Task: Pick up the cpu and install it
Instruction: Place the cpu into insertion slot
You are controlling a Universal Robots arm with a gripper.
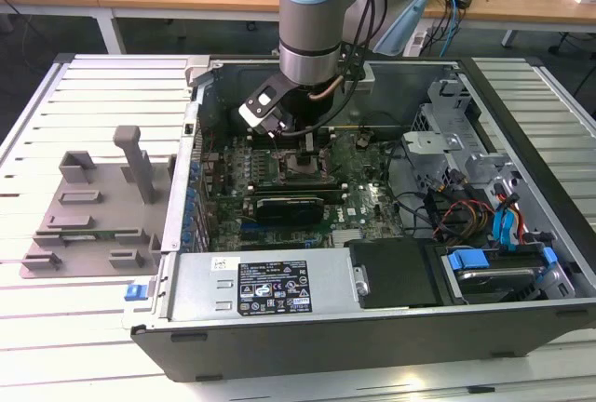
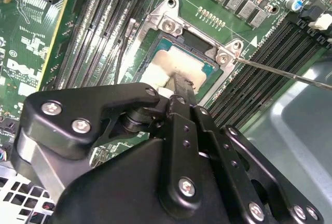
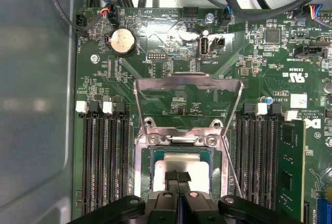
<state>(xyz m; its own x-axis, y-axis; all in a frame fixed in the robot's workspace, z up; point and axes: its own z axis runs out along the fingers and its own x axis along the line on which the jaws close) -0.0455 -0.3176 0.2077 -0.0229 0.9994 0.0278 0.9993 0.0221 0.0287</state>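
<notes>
Down inside the computer case [image 1: 307,341] with the gripper [image 3: 178,175], straight above the socket [image 2: 168,26] on the motherboard [image 1: 368,207].

In both wrist views, easy to find the cpu [image 2: 174,64]: lying flat within the socket, pale metal top up, edges squared to the socket's opening as far as can be told. No tilt to speak of, though impossible to confirm from here that it has dropped fully home on the contacts.

Judging by that, fair to count the pickup and the carry as done, and the placing as done or very nearly so.

As for the fingers [image 3: 171,180]: pressed together with nothing clamped between them, tips down at the middle of the cpu's top. Touching it or just above it; cannot settle which. Reads as a light press or a check on the seating, not a grasp.

Not yet locked in, however. Beside the socket, at its hinged edge, stands the retaining plate [image 3: 189,85], swung open and well off the cpu. Out from the socket's corner runs the thin latch lever [image 2: 282,74], released and angled away over the memory slots [image 3: 104,162] flanking the socket.

So, by the look of it: chip delivered to the socket, clamping undone. Hard to call the install complete with the plate up and the lever free.
</notes>
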